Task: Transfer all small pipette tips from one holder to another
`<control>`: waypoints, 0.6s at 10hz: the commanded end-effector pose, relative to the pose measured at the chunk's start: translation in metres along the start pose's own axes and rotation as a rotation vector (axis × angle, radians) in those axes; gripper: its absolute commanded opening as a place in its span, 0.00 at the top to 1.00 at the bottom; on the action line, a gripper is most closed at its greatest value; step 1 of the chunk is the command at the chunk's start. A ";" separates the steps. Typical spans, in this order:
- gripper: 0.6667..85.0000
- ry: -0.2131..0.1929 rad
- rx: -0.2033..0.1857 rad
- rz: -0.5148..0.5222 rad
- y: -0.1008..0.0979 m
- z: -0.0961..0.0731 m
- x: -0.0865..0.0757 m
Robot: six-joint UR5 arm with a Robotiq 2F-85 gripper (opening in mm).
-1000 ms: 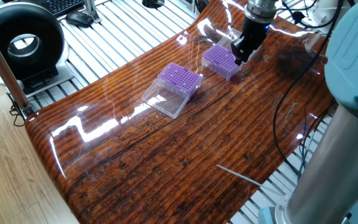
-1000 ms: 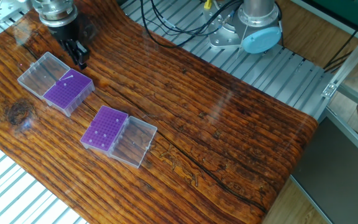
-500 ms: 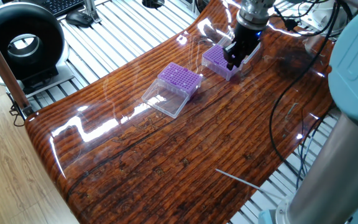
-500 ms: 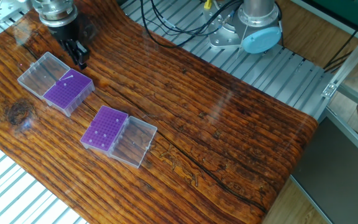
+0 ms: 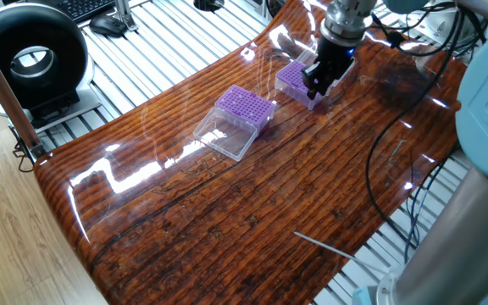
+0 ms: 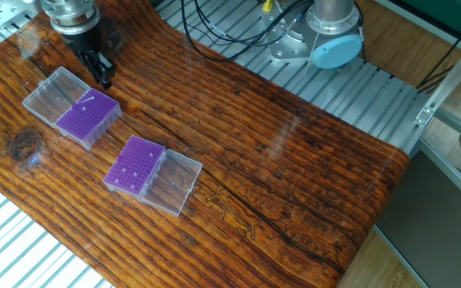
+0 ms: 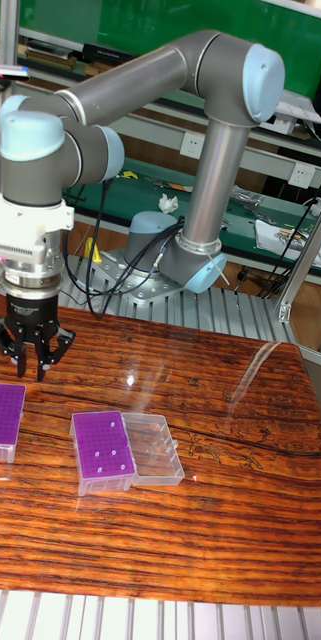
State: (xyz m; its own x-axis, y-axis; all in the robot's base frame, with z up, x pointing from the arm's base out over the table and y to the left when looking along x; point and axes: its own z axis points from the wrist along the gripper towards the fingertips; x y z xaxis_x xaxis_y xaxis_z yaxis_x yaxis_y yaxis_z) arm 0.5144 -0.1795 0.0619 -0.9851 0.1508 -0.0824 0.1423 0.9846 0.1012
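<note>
In one fixed view I have the gripper (image 5: pixel 316 85) low over the far box (image 5: pixel 299 81), right at its near edge; I can't read the finger gap here. I judge the step is a pickup, so I'd centre the fingers over one tip before descending.

In the other fixed view the gripper (image 6: pixel 102 74) sits just behind the far box (image 6: pixel 89 118). One tip (image 6: pixel 87 101) lies flat on that box's top, long axis slanting along the surface, not upright. A few pale tips (image 6: pixel 135 170) stand in the near box (image 6: pixel 135 165), seen end-on as dots.

In the tall view the gripper (image 7: pixel 27 362) hangs spread and empty, just above the far box (image 7: pixel 0 413).
</note>
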 end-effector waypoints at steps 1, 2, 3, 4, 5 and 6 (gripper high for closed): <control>0.60 -0.008 0.024 0.006 -0.012 -0.010 0.009; 0.61 -0.008 0.025 0.001 -0.016 -0.013 0.011; 0.61 -0.009 0.023 0.000 -0.016 -0.014 0.011; 0.62 -0.009 0.023 0.001 -0.016 -0.014 0.011; 0.69 -0.012 0.034 0.012 -0.018 -0.014 0.010; 0.92 -0.015 0.053 0.030 -0.023 -0.014 0.010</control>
State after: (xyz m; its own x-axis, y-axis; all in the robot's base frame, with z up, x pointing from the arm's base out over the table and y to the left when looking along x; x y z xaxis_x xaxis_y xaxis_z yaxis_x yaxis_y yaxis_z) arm 0.5005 -0.1963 0.0701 -0.9839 0.1562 -0.0867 0.1512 0.9866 0.0619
